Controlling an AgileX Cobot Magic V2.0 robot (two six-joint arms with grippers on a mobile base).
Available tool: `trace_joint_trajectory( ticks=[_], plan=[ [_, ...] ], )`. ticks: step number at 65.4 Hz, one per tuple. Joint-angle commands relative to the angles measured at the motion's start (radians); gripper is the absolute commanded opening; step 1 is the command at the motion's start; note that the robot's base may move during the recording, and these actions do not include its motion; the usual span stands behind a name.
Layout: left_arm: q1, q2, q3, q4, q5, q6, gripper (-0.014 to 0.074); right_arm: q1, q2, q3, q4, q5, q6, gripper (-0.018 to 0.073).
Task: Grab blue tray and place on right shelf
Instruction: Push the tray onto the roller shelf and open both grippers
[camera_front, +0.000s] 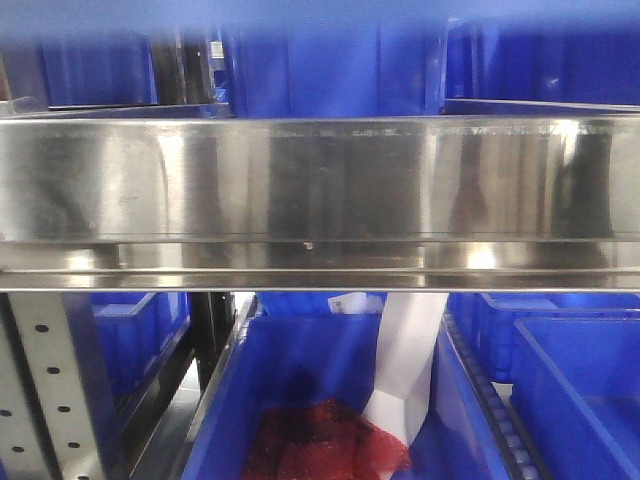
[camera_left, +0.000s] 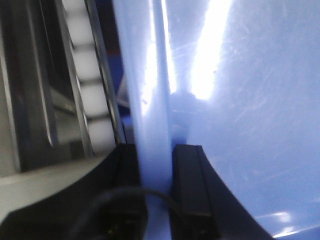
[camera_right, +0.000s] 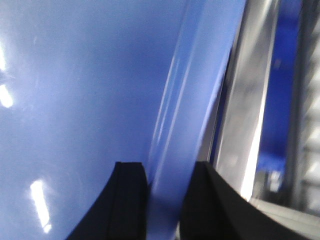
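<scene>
The left gripper (camera_left: 157, 157) is clenched on the flared rim of the blue tray (camera_left: 240, 125), its two black fingers pressed against either face of the thin lip at the bottom of the left wrist view. The right gripper (camera_right: 167, 172) pinches the rim in the same manner at the bottom of the right wrist view. The tray therefore hangs between both tools, its glossy floor filling most of each wrist frame. Judging by the thin wall and hard shine, it should be light and stiff but slippery. The flat rim looks like the only sensible place to hold, and an even grip on both sides would keep it level. In the right wrist view a front rail (camera_right: 250, 125) of brushed metal runs just beside the tray's edge, though whether they touch cannot be told. In the front view the right shelf (camera_front: 320, 190) spans the middle of the frame. A perforated upright (camera_front: 45, 390) stands at lower left, and deep storage bins (camera_front: 560, 390) sit below, one holding red mesh (camera_front: 320, 445) and a white sheet (camera_front: 410, 360).
</scene>
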Motion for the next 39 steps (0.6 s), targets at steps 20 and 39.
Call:
trace_joint_trajectory(
  ticks=[20,39],
  plan=[
    [0.081,0.241,-0.282,0.152,-0.075,0.024,-0.0048,-0.009,0.287,-0.256,-0.061,-0.100,-0.038,0.0071],
    [0.168,0.375,-0.282,-0.009,-0.107,0.030,-0.0048,-0.009,0.446,-0.256,-0.073,-0.127,-0.037,0.0071]
  ],
)
